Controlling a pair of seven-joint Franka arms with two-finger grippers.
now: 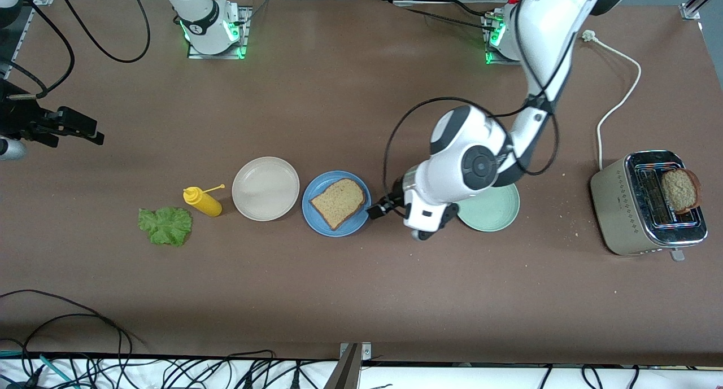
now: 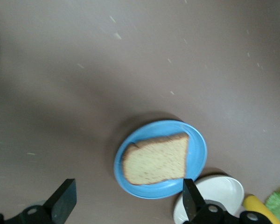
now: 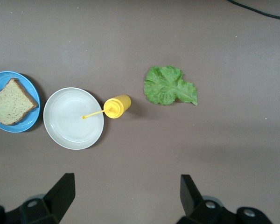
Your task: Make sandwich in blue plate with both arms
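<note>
Front view: one bread slice [image 1: 338, 201] lies on the blue plate [image 1: 316, 217]; lettuce [image 1: 165, 226] waits toward the right arm's end.
Your left gripper [image 1: 377, 209] hangs released beside the plate. Your right gripper [image 3: 125, 196], fingers spread and empty, hovers near the lettuce, so it's nearer. Only the front view shows the toaster [image 1: 621, 208] holding the second slice [image 1: 679, 189].

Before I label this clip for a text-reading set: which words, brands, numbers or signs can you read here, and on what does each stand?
None can be read.
Toaster: only rows of tiny dots on its side, no legible lettering.
Yellow bottle: plain, no label showing.
Blue plate, white plate, green plate: no print.
Right arm's base: a dark mark, too small to read.
</note>
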